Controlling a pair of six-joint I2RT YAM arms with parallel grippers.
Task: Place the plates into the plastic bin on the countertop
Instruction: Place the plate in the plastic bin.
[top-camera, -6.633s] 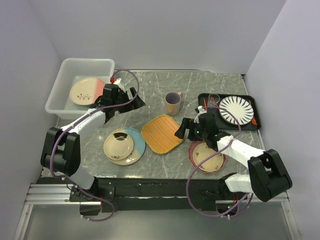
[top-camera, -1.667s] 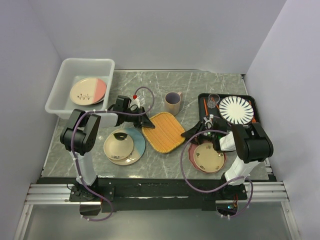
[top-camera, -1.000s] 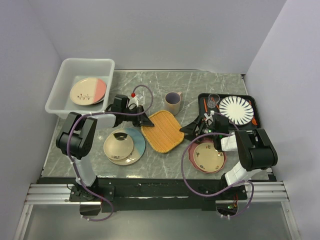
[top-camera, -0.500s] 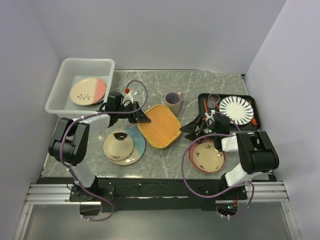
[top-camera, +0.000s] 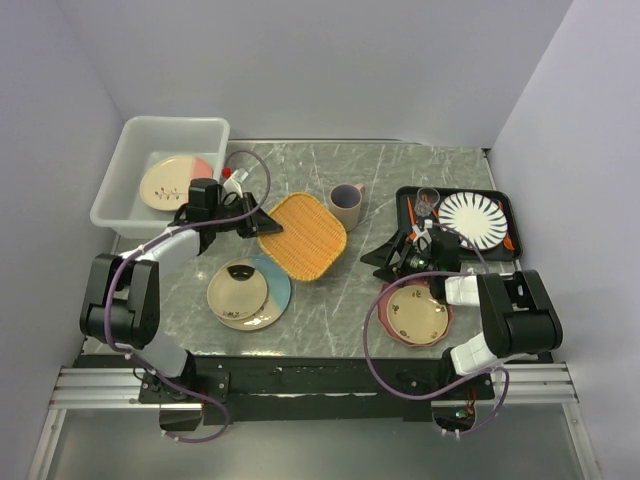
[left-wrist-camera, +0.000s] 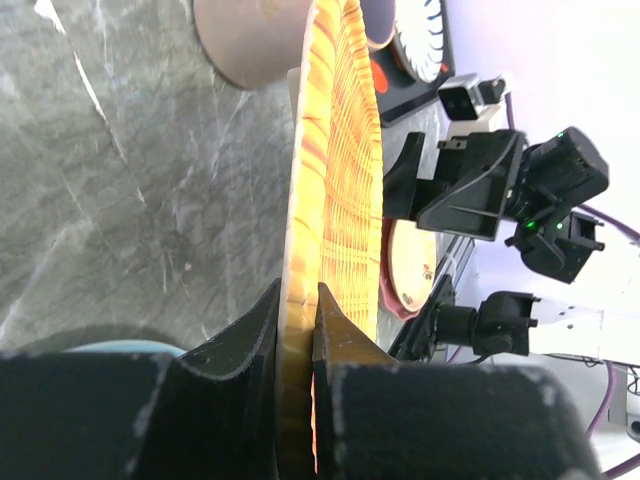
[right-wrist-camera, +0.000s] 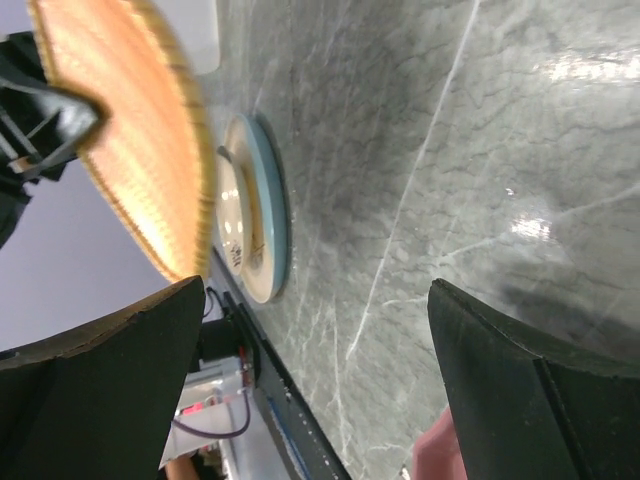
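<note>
orange woven-look square plate (top-camera: 303, 235), pinched by its rim in the narrowly closed left gripper (top-camera: 262, 226), hangs tilted above the grey-green marble countertop (top-camera: 400, 170) near its middle, beside the translucent white plastic bin (top-camera: 175, 135), likely for sliding in. the right gripper (top-camera: 380, 255) gapes wide, empty.

Taking the mug (top-camera: 346, 205) on the countertop (top-camera: 420, 165) as our marker, we find the mat (top-camera: 301, 234) just to its left, raised on a tilt. The bin (top-camera: 128, 135) stands well to its left and slightly behind, with a plate (top-camera: 168, 183) lying in it. In front of the mug we see a stack of plates (top-camera: 248, 290) to the left and another stack to the right, while the tray (top-camera: 404, 200) sits to the mug's right with a further plate (top-camera: 472, 218) on it.
</note>
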